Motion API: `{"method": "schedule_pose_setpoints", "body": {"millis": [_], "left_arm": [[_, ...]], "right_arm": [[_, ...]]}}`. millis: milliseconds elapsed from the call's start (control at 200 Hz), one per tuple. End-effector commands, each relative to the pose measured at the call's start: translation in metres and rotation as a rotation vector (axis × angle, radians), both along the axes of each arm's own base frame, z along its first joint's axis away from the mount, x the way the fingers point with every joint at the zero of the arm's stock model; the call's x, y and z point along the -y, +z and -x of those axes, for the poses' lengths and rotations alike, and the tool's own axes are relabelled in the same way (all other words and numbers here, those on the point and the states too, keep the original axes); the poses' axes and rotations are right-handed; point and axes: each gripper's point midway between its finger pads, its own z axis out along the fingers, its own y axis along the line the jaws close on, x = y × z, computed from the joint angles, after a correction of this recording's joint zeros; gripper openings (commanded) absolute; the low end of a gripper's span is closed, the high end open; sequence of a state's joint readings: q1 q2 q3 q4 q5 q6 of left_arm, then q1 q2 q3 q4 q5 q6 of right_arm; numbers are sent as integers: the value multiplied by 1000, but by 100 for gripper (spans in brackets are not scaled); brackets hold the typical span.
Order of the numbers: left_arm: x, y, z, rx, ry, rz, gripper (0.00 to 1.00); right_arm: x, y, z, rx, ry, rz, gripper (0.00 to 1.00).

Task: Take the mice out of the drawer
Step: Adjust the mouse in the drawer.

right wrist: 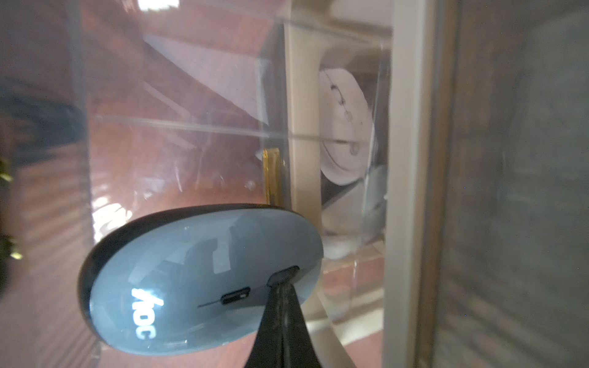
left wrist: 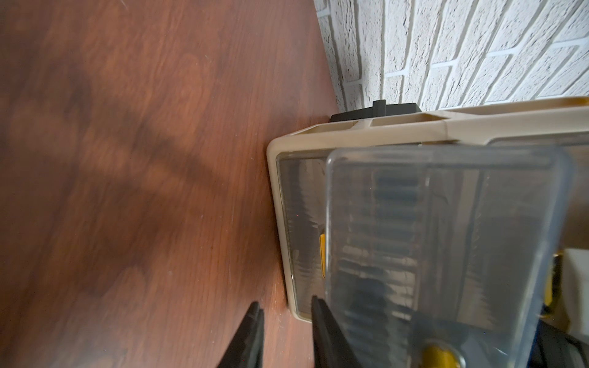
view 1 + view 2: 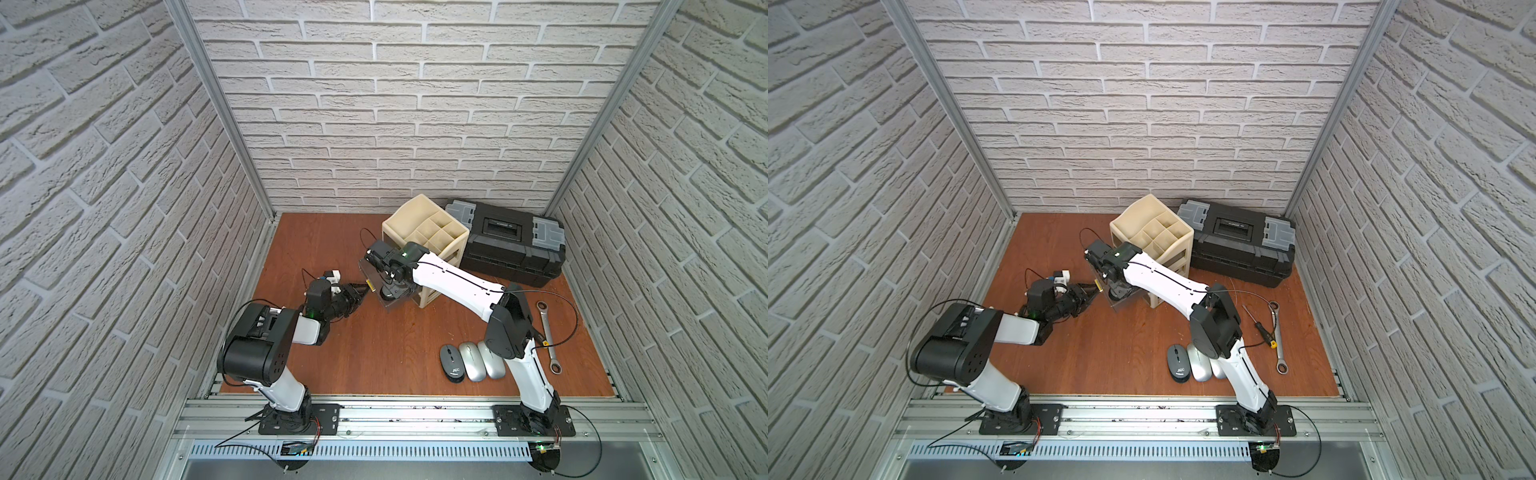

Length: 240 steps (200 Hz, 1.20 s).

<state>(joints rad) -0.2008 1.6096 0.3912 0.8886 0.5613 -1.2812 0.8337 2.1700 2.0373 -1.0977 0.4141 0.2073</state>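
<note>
Right wrist view: right gripper [image 1: 282, 284], tips pressed together, touches dark grey mouse [image 1: 191, 280] inside clear drawer [image 1: 178, 127]; left gripper [image 2: 285, 302] stands spread beside it

Drawer mostly covered
The right arm [image 3: 453, 286] hides most of the drawer [image 3: 390, 305] fronting the organizer [image 3: 428, 232]; the white mouse [image 1: 344, 127] inside looks blurred.

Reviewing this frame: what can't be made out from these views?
- Left wrist view: the drawer shows only blur behind its clear front.
- Both top views: the right gripper is hidden under its own wrist.
- Right wrist view: beyond the dark grey mouse and white mouse, blur and reflections hide any further mice.
</note>
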Motion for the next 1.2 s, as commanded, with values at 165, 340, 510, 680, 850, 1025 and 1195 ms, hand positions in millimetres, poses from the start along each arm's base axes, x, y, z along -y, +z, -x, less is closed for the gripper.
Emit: {"method": "schedule_pose_setpoints", "body": {"millis": [165,340,510,680,850,1025,1195], "left_arm": [[-1,16,-8,67,0,-4,30],[0,15,-10,64,-1,-4,30],[1,16,-11,63,-5,-4,30],[1,16,-11,62,-6,-4,30],[0,15,-12,62,-4,-15,30],[1,11,-15,59,-1,-2,30],[2,14,-17,65,-3,6,32]], "right_arm": [[-19,21,-10,99,19,-160,2],[1,30,-1,52,-68,-61,2],[16,16,13,-36,-117,53,2],[15,-3,17,-85,-116,78,2],[21,-13,20,-121,-111,143,2],[25,-30,22,-153,-109,194,2],[16,-39,13,-130,-105,163,2]]}}
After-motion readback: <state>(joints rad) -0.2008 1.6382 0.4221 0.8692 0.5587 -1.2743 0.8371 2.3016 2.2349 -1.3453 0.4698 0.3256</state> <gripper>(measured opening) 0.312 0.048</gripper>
